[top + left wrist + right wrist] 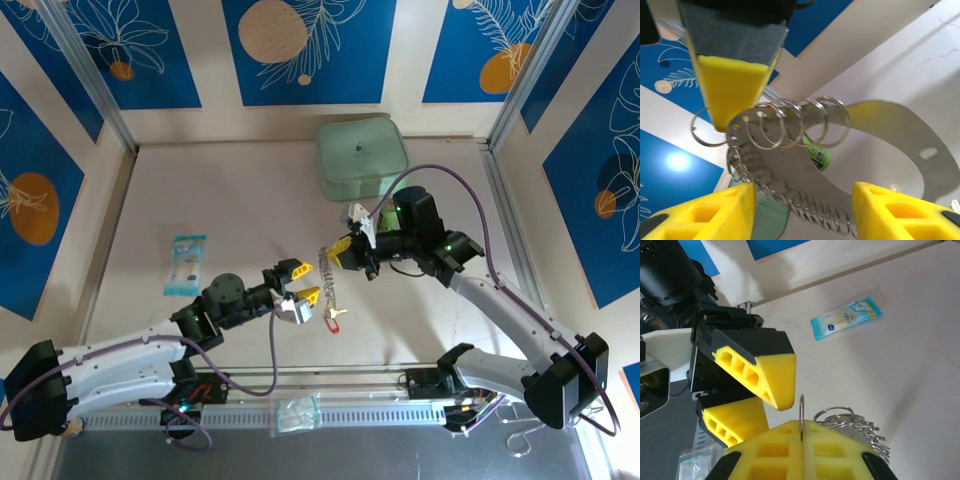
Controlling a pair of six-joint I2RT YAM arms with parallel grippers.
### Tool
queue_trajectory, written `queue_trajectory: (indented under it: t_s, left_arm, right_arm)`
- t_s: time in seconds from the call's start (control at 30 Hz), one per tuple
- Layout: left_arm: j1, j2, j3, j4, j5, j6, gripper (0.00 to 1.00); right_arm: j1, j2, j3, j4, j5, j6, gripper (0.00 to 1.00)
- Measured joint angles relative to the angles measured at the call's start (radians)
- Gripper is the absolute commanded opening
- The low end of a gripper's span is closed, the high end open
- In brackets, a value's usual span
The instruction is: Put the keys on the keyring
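At the left of the table [240,200] a blue packet [186,263] is lying flat, well apart from both arms; moving right, we are seeing the left gripper [310,282] reaching toward the middle, its yellow jaws standing partly apart and clamping nothing that we can make out; in its wrist view the chain-like links are trailing down between its two fingers, though we cannot tell whether they touch.

Just beside it the keyring [328,270] is hanging as a silvery loop edged with small wire rings; the keys [335,318] are lying at its lower end, the red head and the yellow head close together, too small for us to tell whether they are threaded on.

Further right, the right gripper [338,250] is pinching the top of the keyring, its yellow jaws pressed together on a thin piece of the metal; in the left wrist view a green cylinder [820,156] is showing behind the ring's flat plate.

Beyond the right arm, toward the far wall, a pale green case [362,158] is sitting on the table.
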Motion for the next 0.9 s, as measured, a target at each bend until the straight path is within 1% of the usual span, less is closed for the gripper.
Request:
queue_trajectory:
  t_s: [0.13,0.23,0.3,0.53,0.9]
  left_arm:
    - [0.000,-0.005,0.000,0.009,-0.032,-0.035,0.48]
    - [0.000,-0.015,0.000,0.006,-0.050,-0.061,0.43]
    - [0.000,-0.026,0.000,-0.001,-0.056,-0.073,0.42]
    - [-0.001,-0.045,0.000,-0.018,-0.072,-0.074,0.43]
    - [0.000,-0.023,0.002,-0.050,-0.056,-0.074,0.43]
  right_arm:
    - [0.001,0.003,-0.001,0.004,-0.008,-0.001,0.00]
    - [0.004,0.004,-0.001,0.005,-0.016,-0.002,0.00]
    - [0.005,0.009,-0.001,0.008,-0.023,-0.005,0.00]
    - [0.018,0.037,-0.001,0.006,-0.030,-0.013,0.00]
    - [0.047,0.065,-0.001,0.000,-0.034,-0.024,0.00]
